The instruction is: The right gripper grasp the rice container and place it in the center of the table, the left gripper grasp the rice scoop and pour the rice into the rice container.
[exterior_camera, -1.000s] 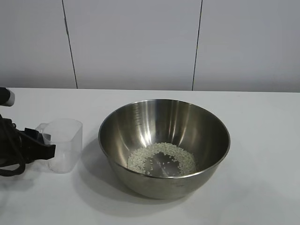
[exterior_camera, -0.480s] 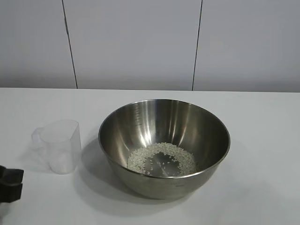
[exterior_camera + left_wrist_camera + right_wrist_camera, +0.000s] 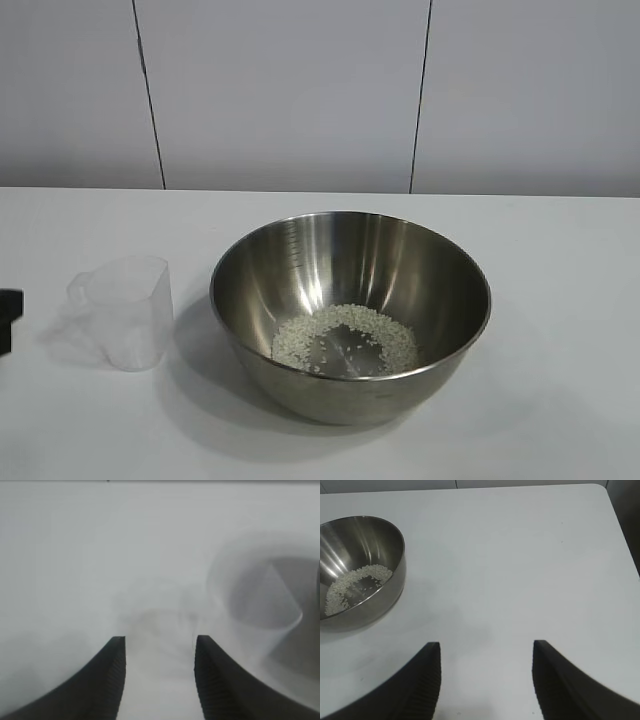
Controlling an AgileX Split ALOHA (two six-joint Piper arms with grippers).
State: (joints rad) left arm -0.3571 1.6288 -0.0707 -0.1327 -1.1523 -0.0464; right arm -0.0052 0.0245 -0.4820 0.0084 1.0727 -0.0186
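Though faint graduation marks lined its inner wall, unreadable, the rice container (image 3: 350,315) sat mid-table (image 3: 560,400) holding a rice (image 3: 345,338) ring; the clear rice scoop (image 3: 125,310) stood upright just beside it. The left gripper (image 3: 159,677) and the right gripper (image 3: 485,680) were spread, empty.

left gripper (image 3: 159,645) released rice scoop (image 3: 125,310), withdrawn

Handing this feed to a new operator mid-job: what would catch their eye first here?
First the big shiny steel mixing bowl at the middle of the white table, with a thin ring of white rice in its bottom. Next, the empty clear plastic measuring cup upright to its left, apart from it. Both grippers, left and right, are open, holding nothing.
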